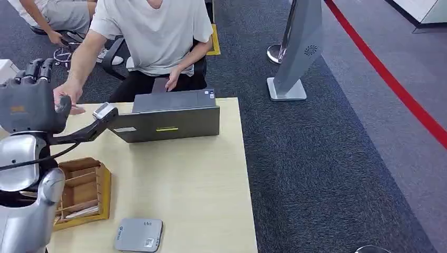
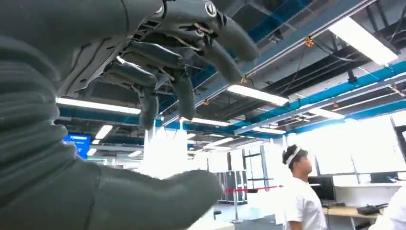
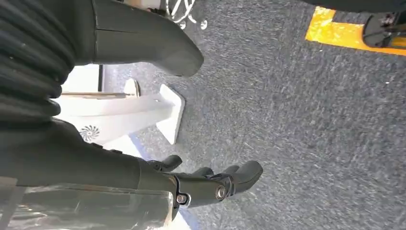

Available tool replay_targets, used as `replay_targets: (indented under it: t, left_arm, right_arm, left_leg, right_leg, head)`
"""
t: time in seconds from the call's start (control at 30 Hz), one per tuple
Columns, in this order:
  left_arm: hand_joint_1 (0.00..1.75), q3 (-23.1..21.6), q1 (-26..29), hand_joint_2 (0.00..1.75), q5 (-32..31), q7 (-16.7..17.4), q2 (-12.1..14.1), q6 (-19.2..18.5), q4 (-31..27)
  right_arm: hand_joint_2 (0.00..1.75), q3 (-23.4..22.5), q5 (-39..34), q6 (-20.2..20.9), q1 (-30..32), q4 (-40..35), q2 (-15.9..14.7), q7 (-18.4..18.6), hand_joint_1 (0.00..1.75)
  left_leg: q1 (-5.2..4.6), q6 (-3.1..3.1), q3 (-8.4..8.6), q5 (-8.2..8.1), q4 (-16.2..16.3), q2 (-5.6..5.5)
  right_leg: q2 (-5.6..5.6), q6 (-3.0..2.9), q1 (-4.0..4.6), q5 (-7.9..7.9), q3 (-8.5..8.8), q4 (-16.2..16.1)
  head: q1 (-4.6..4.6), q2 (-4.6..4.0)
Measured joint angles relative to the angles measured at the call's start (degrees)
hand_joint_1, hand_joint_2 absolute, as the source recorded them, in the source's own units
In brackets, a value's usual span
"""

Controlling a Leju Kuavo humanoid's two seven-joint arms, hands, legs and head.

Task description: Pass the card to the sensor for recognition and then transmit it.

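Overhead, sensor (image 1: 138, 234) on table (image 1: 195, 174); wrist-side, empty left hand (image 2: 158, 72).

the head view looks down from high up at the counter (image 1: 200, 179) and the dark floor (image 1: 327, 174), far off. the left wrist view sits right behind the left hand (image 2: 158, 96) and looks up past its fingers (image 2: 184, 93) at the ceiling lights (image 2: 256, 94). the right wrist view sits close behind the right hand (image 3: 158, 143) and looks down past its fingers (image 3: 239, 178) at the floor. the head and right wrist views both show the white stand (image 1: 295, 50) and the floor.
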Motion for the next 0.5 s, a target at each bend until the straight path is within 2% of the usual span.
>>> replay_targets:
  t: [0.2,0.3,0.4,0.43,0.5]
  left_arm:
    - [0.0,1.36,3.25,1.75,0.0,-1.75,-0.28,0.85,-3.45]
    - [0.0,5.34,7.62,1.75,0.04,-8.87,-1.77,3.38,-7.35]
    - [0.0,13.98,14.24,1.75,0.81,-17.96,-4.2,6.36,-12.26]
    - [0.0,16.99,15.75,1.75,0.83,-19.84,-4.85,6.84,-13.4]
    - [0.0,21.89,18.22,1.75,4.21,-20.28,-5.64,7.3,-15.04]
  right_arm:
    - [1.75,0.0,-0.5,0.18,0.38,0.0,0.0,1.27,0.0]
    - [1.75,0.22,-2.4,-0.24,1.07,-0.65,0.0,3.12,0.0]
    - [1.75,0.83,-4.24,-1.03,2.42,-1.9,0.0,4.87,0.0]
    - [1.75,1.05,-4.7,-1.09,2.76,-2.27,0.0,5.26,0.0]
    - [1.75,1.27,-4.65,-1.09,2.99,-2.6,0.0,6.16,0.0]
  left_leg:
    - [0.01,0.0,0.02,0.01,0.0,0.0]
    - [0.0,0.0,0.04,0.01,-0.03,0.03]
    - [0.01,-0.01,0.04,0.0,-0.03,0.21]
    - [0.01,0.0,0.02,0.0,-0.03,0.17]
    - [0.01,-0.02,-0.02,-0.02,-0.08,0.12]
  right_leg:
    - [-0.03,0.0,0.0,0.01,0.02,0.0]
    - [0.02,0.0,0.0,0.01,0.08,0.03]
    - [0.2,0.0,0.0,0.0,-0.04,0.02]
    - [0.15,0.0,0.0,-0.02,-0.05,0.01]
    - [0.09,-0.01,0.01,-0.04,-0.02,0.02]
  head:
    - [-0.02,0.0]
    - [-0.07,0.0]
    - [-0.07,0.0]
    - [-0.04,0.0]
    - [-0.02,0.0]
